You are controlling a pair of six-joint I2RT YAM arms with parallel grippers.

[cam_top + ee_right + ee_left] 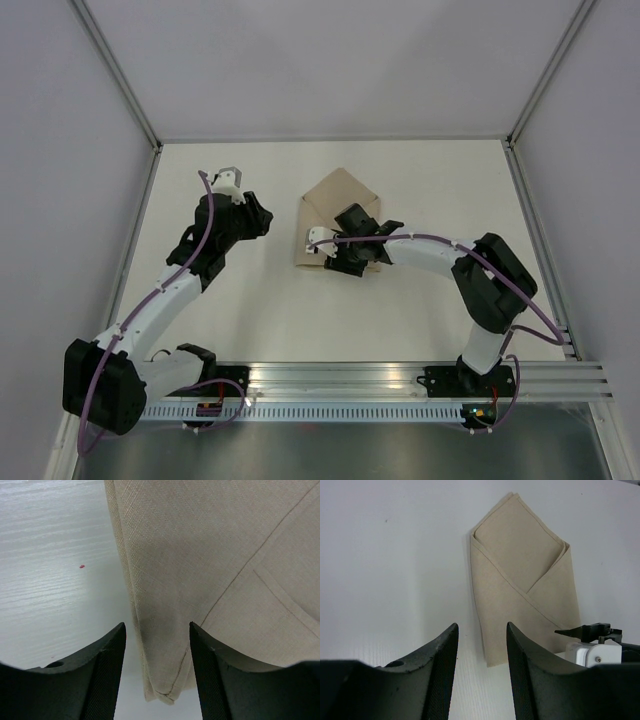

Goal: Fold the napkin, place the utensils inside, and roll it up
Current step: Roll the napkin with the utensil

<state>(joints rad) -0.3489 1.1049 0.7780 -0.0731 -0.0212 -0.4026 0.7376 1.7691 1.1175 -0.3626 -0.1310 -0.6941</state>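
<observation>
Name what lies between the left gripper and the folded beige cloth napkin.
Only bare white table separates left gripper from napkin, per the left wrist view.

This is a robotics lab test cell. Two white-and-black robot arms, the left arm (160,298) and the right arm (430,255), are bolted to an aluminium extrusion rail (350,378) at the near edge of a plain white table (420,320). Purple cables (207,215) run along the arms. Blank pale panels (60,200), held in slim metal posts (115,71), wall the table on three sides. A folded beige napkin (335,192) lies on it.
</observation>
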